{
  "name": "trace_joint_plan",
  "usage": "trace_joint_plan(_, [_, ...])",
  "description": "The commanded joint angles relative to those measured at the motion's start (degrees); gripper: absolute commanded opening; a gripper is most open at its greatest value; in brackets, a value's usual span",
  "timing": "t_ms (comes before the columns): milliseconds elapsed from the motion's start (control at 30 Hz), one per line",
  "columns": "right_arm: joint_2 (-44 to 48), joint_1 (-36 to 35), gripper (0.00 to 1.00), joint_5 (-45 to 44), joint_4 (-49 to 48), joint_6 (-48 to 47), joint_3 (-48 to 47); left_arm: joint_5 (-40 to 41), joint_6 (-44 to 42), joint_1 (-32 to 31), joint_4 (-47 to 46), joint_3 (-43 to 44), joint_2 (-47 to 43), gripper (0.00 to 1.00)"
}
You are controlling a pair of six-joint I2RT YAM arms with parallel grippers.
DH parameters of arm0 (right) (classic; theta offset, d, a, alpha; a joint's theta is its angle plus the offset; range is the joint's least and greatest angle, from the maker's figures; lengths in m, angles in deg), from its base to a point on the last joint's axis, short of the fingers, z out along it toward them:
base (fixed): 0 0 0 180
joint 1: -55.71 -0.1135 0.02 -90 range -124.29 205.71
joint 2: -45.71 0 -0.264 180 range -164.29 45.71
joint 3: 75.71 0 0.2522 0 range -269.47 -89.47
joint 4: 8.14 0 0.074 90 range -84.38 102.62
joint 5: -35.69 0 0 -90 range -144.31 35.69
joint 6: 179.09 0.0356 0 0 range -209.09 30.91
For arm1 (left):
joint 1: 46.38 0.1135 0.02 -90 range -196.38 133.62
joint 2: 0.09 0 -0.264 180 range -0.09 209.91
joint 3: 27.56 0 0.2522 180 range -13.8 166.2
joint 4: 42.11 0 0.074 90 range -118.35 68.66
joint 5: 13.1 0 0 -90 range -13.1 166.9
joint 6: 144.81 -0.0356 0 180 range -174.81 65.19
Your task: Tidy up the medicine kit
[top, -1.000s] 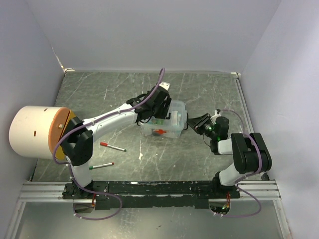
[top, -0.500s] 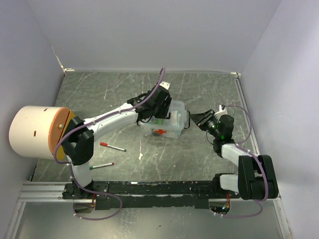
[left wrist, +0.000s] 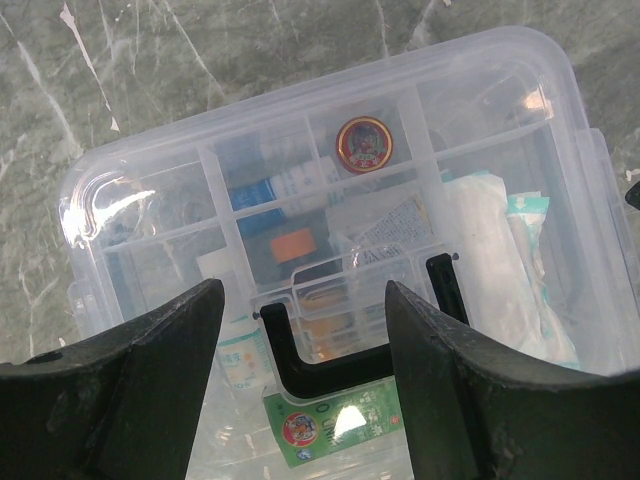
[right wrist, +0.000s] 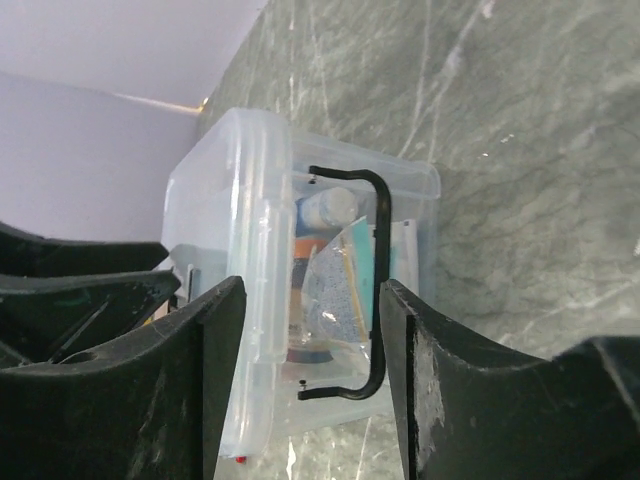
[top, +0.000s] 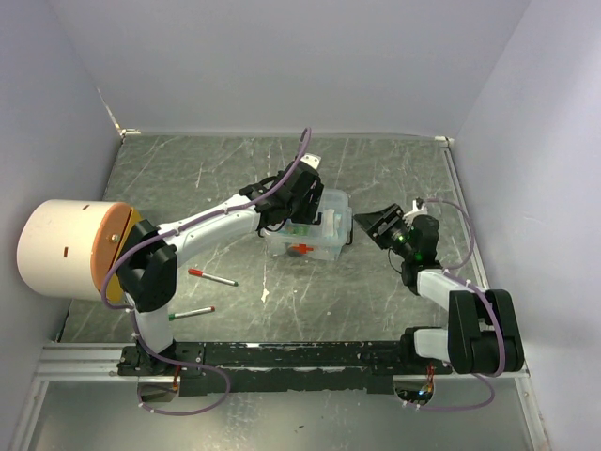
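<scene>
The medicine kit is a clear plastic box [top: 310, 235] with a lid and black wire handles, at the table's middle. Through its lid [left wrist: 330, 200] I see a round red tin [left wrist: 364, 143], a green packet [left wrist: 335, 422], white gauze packs [left wrist: 490, 250] and small bottles. My left gripper [top: 282, 209] is open right over the box's left part, fingers either side of a black handle [left wrist: 320, 365]. My right gripper [top: 362, 225] is open at the box's right end, facing its side wall [right wrist: 260, 280] and the other black handle [right wrist: 378, 290].
Two pens lie on the table at front left, one with a red cap [top: 212, 276] and one with a green cap [top: 192, 313]. A large cream cylinder with an orange face [top: 75, 249] stands at the left edge. White walls enclose the table.
My right gripper has risen a little at the box's right end, still close to the box. My left gripper and the box have stayed put.
</scene>
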Motion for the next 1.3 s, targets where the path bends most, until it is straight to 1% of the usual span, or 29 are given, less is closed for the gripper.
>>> trace_joint_plan(0, [1.06,-0.22,0.56,-6.13,5.93,2.3,-0.92,-0.72,0.36,-0.36,3.35,0.17,2.03,0.77])
trace_joint_plan(67, [-0.47,-0.15,0.52,-6.95,7.43,1.48,-1.54,-0.78,0.44,-0.36,3.78,0.43,2.16,0.77])
trace_joint_plan(167, [-3.78,-0.18,0.46,-5.03,7.14,0.5,-2.61,-0.79,0.4,-0.35,3.56,0.29,2.07,0.76])
trace_joint_plan(233, [-5.87,-0.14,0.43,-2.88,4.39,0.34,-2.45,-0.85,0.43,-0.38,3.5,0.26,2.16,0.76])
trace_joint_plan(433, [-13.73,-0.24,0.42,6.45,-4.57,2.0,-3.7,-1.19,0.4,-0.36,3.61,0.62,2.43,0.76])
trace_joint_plan(533, [-17.16,-0.2,0.4,9.11,-10.98,5.81,-2.95,-1.14,0.38,-0.39,3.59,0.63,2.3,0.76])
trace_joint_plan(600, [-18.78,-0.24,0.37,10.74,-15.8,9.31,-2.11,-1.1,0.36,-0.36,3.64,0.71,2.38,0.76])
trace_joint_plan(667, [-19.84,-0.22,0.34,11.53,-22.85,13.45,-0.53,-1.05,0.43,-0.35,3.85,0.88,2.43,0.75])
trace_joint_plan(767, [-19.66,-0.24,0.3,9.36,-32.13,19.67,3.78,-0.82,0.51,-0.38,4.0,0.95,2.52,0.75])
trace_joint_plan(800, [-19.05,-0.22,0.27,8.37,-32.91,21.1,4.72,-0.65,0.58,-0.35,4.1,0.97,2.48,0.75])
trace_joint_plan(967, [-12.92,-0.15,0.25,5.75,-25.9,19.75,4.87,-0.2,0.36,-0.35,4.28,1.05,2.33,0.75])
trace_joint_plan(1067, [-9.66,-0.15,0.25,4.78,-23.4,19.49,4.57,-0.19,0.36,-0.34,4.14,1.06,2.33,0.75])
trace_joint_plan(1267, [-5.75,-0.14,0.24,3.52,-15.49,17.1,2.91,-0.18,0.45,-0.39,4.04,0.91,2.41,0.74])
